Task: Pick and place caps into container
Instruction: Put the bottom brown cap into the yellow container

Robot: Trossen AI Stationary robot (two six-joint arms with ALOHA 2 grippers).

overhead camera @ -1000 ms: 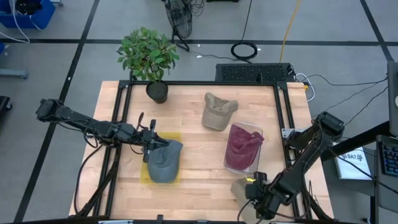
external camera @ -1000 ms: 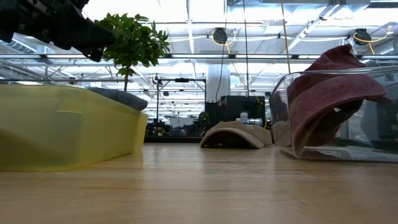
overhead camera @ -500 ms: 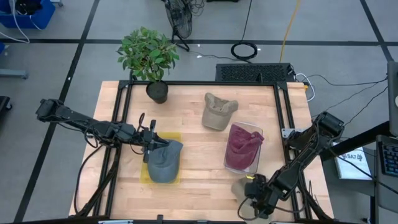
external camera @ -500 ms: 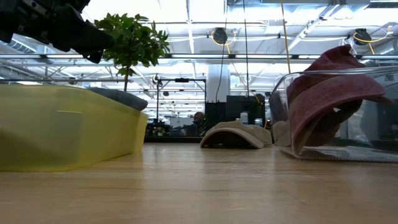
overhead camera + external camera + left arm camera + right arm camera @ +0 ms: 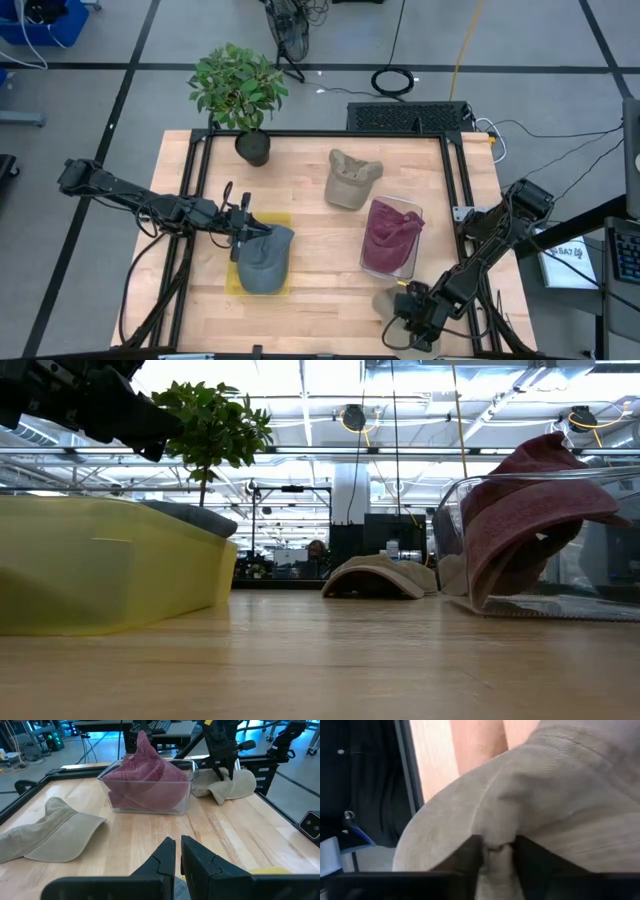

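A khaki cap lies at the table's near right edge, and my right gripper is shut on it. In the left wrist view the same cap lies under that gripper. A maroon cap sits in a clear container. A blue-grey cap rests in a yellow container. My left gripper hovers at this cap's far left edge, its fingers shut on nothing. Another khaki cap lies brim-down farther back. My right gripper pinches a raised fold of the khaki cap's cloth between its two fingers. The fingers come from above, pointing down. The cap still lies on the table beside the frame rail.
A potted plant stands at the far left corner. Black frame rails run along the table's edges. Bare wood lies between the two containers. The clear container's wall rises right of the far khaki cap.
My right gripper has moved down onto the khaki cap at the near edge.
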